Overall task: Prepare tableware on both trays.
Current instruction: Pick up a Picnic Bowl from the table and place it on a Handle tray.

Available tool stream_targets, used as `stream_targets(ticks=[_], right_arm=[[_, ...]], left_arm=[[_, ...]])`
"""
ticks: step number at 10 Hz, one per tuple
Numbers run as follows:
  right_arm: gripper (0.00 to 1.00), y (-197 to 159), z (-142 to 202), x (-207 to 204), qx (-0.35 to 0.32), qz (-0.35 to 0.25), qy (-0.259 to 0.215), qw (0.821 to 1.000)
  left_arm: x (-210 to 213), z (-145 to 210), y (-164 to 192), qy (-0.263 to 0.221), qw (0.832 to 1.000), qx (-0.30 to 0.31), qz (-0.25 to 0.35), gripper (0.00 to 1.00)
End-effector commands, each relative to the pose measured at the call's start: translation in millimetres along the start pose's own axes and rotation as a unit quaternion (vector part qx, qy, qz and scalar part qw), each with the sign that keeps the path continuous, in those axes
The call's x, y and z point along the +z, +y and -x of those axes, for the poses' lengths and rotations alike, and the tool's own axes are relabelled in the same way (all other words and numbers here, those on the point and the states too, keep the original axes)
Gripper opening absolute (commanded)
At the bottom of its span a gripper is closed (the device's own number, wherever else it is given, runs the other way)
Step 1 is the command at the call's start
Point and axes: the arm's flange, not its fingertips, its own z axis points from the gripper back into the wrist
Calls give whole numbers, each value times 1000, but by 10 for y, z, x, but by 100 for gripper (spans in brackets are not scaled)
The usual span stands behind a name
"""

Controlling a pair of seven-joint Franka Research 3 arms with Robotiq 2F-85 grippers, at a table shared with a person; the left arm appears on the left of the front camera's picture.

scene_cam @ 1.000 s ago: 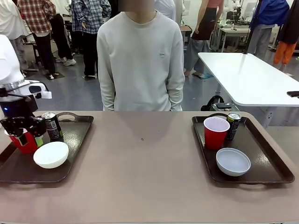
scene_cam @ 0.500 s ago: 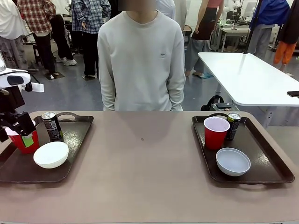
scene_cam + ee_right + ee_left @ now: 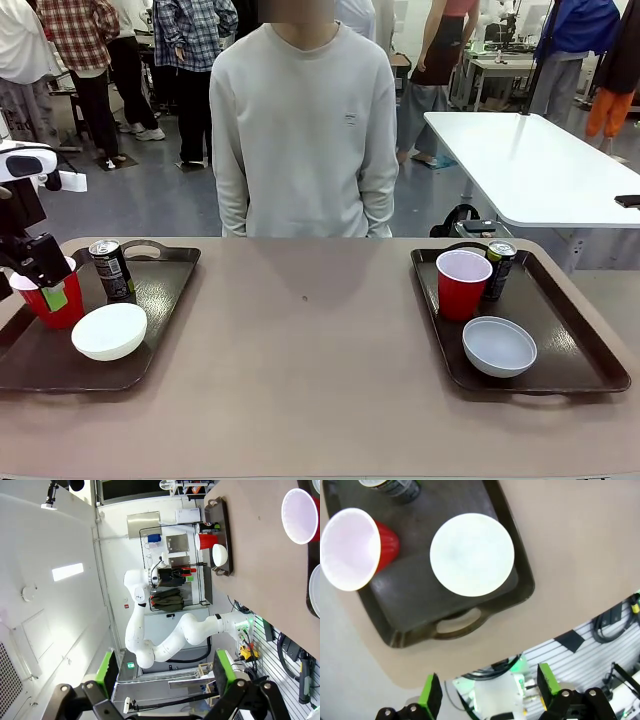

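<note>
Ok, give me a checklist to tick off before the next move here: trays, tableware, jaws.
1. Left tray holds cup, can, bowl: ok.
2. Right tray holds cup, can, bowl: ok.
3. All items upright: ok.
4. Left gripper jaws open, holding nothing: ok.
5. Right gripper jaws open, holding nothing: ok.
6. Person's hands off the table: ok.

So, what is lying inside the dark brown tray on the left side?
A red plastic cup, a small black can, a round white bowl. The pincer covers part of the cup.
</note>
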Motion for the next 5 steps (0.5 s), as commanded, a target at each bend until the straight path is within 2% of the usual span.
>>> stream_targets(ticks=[1, 2, 3, 4, 5], right_arm=[[100, 39, 5, 16, -8, -5, 2, 1000], [100, 39, 5, 16, -8, -5, 2, 1000], [100, 39, 5, 16, -8, -5, 2, 1000], [100, 39, 5, 16, -8, -5, 2, 1000], [100, 39, 5, 16, -8, -5, 2, 1000]], left_arm=[[1, 2, 10, 0, 1000, 2, 0, 100], [211, 14, 127, -18, 993, 9, 112, 100], [340, -41, 324, -32, 978, 19, 204, 100], [341, -116, 531, -33, 955, 25, 294, 100], [324, -175, 658, -33, 936, 30, 348, 100]])
